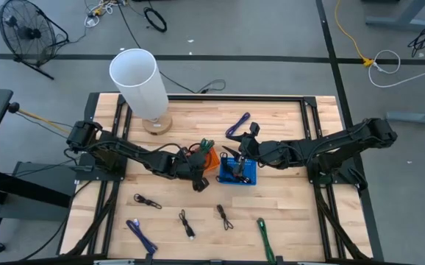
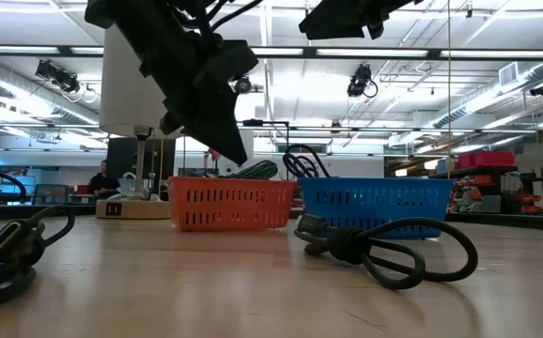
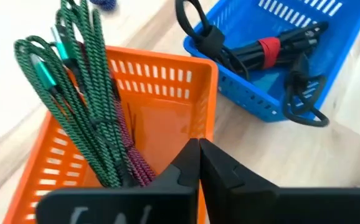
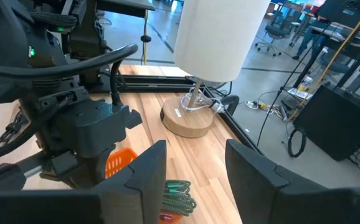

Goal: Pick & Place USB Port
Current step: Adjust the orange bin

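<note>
Left gripper (image 3: 198,163) is seen at frame centre above the orange basket (image 1: 209,160), jaws pressed together, nothing held; green cable (image 3: 74,93) stands in that basket; right gripper (image 4: 195,165), jaws apart and empty, hangs over the blue basket (image 1: 240,175) of black cables (image 3: 261,53); loose cables (image 1: 148,202) lie lower left; lamp (image 1: 140,85) upper left.

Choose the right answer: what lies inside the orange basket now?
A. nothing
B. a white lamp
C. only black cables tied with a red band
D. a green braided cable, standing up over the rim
D: in the left wrist view a bundled green braided cable sticks up out of the orange basket, while the black cables with the red band lie in the blue basket beside it.
</note>
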You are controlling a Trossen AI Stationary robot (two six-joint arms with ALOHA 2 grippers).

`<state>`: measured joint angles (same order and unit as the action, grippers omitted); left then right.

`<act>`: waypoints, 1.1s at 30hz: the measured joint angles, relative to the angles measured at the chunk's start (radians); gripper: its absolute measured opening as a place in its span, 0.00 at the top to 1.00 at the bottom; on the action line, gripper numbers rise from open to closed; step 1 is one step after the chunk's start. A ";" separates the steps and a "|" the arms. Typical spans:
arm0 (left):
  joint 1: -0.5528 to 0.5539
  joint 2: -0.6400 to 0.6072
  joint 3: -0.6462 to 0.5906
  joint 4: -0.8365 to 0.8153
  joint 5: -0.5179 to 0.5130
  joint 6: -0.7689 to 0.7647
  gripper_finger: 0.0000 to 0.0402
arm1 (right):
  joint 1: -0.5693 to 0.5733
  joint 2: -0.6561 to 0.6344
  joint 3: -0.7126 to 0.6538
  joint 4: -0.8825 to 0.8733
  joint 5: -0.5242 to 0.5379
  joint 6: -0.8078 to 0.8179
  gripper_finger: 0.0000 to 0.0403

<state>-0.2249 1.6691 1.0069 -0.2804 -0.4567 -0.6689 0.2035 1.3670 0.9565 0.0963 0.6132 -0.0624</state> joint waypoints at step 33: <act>-0.018 0.064 0.007 -0.006 0.153 0.116 0.88 | -0.011 0.000 0.000 -0.001 -0.001 0.000 0.59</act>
<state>-0.2426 1.7332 1.0139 -0.2864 -0.3033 -0.5527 0.1928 1.3670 0.9565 0.0956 0.6124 -0.0623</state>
